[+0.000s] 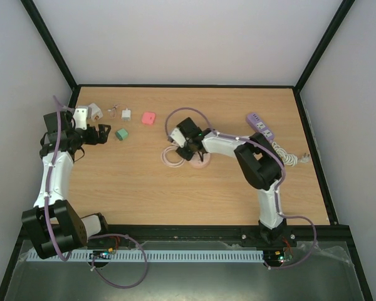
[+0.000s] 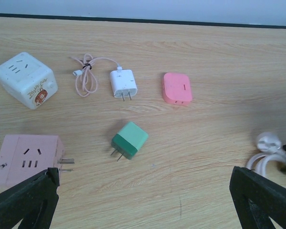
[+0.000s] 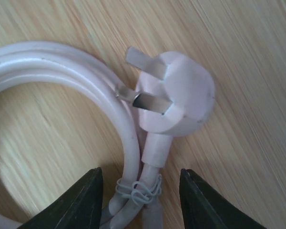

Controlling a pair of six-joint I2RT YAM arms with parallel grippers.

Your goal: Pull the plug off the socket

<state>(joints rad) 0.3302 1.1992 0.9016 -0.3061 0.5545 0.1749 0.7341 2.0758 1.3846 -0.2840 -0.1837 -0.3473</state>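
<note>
The socket shows as a pale pink round disc at mid-table; my right arm hides most of its top. Its thin pale cable lies coiled beside it, bound with a wire tie. At the cable's end a round plug lies on the wood with its prongs bare. My right gripper hangs over the tied bundle, one finger on each side, with gaps still showing. My left gripper stands wide open over bare wood at the far left.
Near the left gripper lie a green charger, a white charger with a thin cable, a pink adapter, a white cube socket and a pink block socket. A lilac power strip lies at the back right.
</note>
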